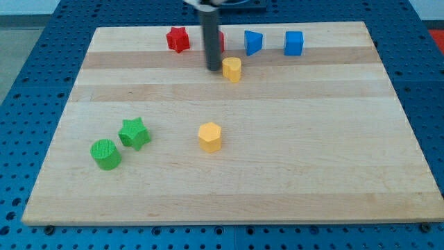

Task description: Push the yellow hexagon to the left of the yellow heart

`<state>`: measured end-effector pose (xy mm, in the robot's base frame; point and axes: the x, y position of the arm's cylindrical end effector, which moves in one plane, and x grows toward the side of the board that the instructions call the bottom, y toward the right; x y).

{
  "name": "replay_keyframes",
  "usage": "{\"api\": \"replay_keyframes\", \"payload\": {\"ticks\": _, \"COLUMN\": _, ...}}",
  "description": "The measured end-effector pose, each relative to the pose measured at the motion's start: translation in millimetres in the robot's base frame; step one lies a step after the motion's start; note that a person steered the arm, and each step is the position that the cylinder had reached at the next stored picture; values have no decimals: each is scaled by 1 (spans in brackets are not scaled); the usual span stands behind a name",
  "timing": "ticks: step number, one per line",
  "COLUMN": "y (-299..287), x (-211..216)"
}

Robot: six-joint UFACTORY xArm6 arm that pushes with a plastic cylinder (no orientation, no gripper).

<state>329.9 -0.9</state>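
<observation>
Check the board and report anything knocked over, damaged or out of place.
Nothing stands out. All blocks sit flat on the wooden board: red star, two blue blocks, green star, green cylinder, yellow hexagon, yellow heart, red block. My tip sits just left of the yellow heart, partly hiding a red block.

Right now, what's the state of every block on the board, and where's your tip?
My tip: down on the board, just left of the upper yellow block.
Upper yellow block: upright, beside my tip; shape unclear.
Lower yellow hexagon: alone mid-board, untouched.
Red star: top edge, free.
Red block: mostly hidden behind the rod.
Two blue blocks: top edge, apart.
Green star and green cylinder: close together.
</observation>
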Motion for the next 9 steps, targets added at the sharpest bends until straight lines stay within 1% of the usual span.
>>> {"api": "replay_keyframes", "payload": {"ticks": 1, "y": 71, "x": 20}}
{"api": "replay_keyframes", "payload": {"ticks": 2, "y": 66, "x": 24}}
{"api": "replay_keyframes", "payload": {"ticks": 3, "y": -20, "x": 36}}
{"api": "replay_keyframes", "payload": {"ticks": 4, "y": -35, "x": 65}}
{"api": "replay_keyframes", "payload": {"ticks": 5, "y": 36, "x": 107}}
{"api": "replay_keyframes", "payload": {"ticks": 6, "y": 17, "x": 196}}
{"api": "replay_keyframes", "payload": {"ticks": 7, "y": 3, "x": 204}}
{"api": "replay_keyframes", "payload": {"ticks": 8, "y": 3, "x": 205}}
{"api": "replay_keyframes", "payload": {"ticks": 9, "y": -31, "x": 211}}
